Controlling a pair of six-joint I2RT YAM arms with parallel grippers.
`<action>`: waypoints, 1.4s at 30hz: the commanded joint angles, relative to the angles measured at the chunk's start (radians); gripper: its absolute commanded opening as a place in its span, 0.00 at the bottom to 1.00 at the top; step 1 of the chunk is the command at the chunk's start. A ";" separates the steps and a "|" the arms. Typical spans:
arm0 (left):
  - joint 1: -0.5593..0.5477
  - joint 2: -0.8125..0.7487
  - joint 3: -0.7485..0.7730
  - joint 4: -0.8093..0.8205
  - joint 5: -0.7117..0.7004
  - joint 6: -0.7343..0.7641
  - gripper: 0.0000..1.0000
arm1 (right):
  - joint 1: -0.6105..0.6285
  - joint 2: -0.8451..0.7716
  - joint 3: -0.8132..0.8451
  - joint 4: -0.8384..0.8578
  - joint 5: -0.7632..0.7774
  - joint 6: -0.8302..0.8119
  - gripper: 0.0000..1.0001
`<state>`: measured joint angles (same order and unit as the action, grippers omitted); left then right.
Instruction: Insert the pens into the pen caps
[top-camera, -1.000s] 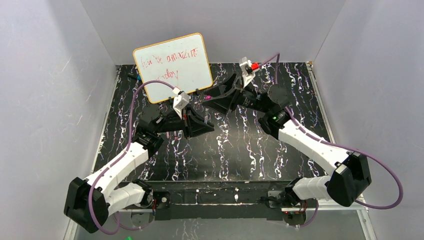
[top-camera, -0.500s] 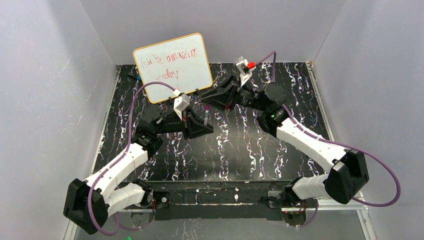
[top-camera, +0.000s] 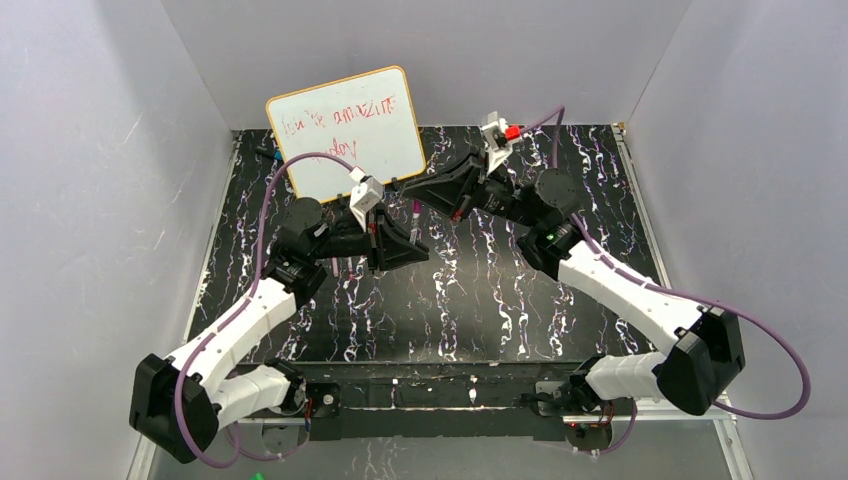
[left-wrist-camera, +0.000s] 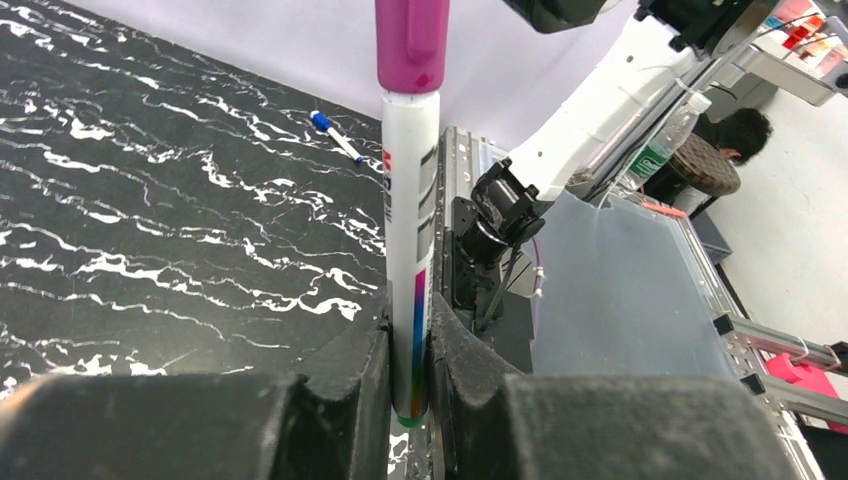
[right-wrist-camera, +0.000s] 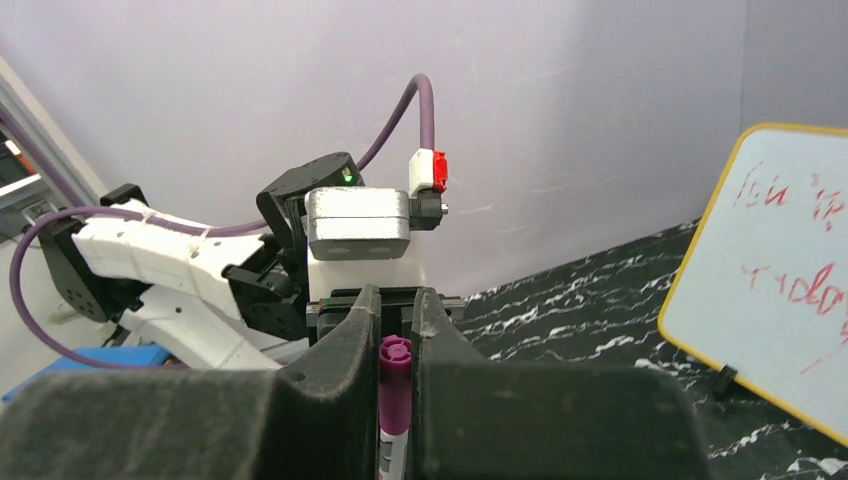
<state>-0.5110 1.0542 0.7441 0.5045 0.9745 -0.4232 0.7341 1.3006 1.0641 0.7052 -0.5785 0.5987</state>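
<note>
Off the whiteboard, by its lower right corner: both arms are meeting above the table, tips nearly touching.
Left gripper: its jaws are pinching the lower end of the pen, which is standing upright between them.
Right gripper: its jaws are pressing on both sides of the pen cap, gripping it.
Pen cap: the magenta piece is sitting on the top end of the white pen, in line with it.
Top view alone: it is showing both arms reaching in from the side opposite the whiteboard; the pen is appearing as a small pink stub with the white body below it.
Left wrist view alone: it is showing the pen's white body, the seam where the cap is meeting it, and a blue-tipped marker lying flat on the table.
Right wrist view alone: it is showing the cap's end face between the fingers, with the whiteboard off to the right.
Edges: the whiteboard is leaning against the back wall; the marker is lying near the whiteboard's left edge.
Open room: bare marbled tabletop is stretching from the whiteboard toward the arm bases and to the whiteboard's right.
</note>
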 joint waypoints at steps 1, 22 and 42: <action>0.028 0.010 0.158 0.109 0.013 -0.041 0.00 | 0.056 -0.019 -0.056 -0.081 -0.003 -0.071 0.01; 0.147 0.117 0.366 0.240 0.116 -0.194 0.00 | 0.183 0.006 -0.172 -0.151 0.057 -0.144 0.01; 0.181 0.038 0.342 -0.022 0.088 -0.012 0.00 | 0.214 0.054 -0.074 -0.301 0.118 -0.188 0.07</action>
<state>-0.3401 1.1759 0.9924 0.5106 1.3243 -0.5087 0.8730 1.2613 1.0264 0.8509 -0.2356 0.4397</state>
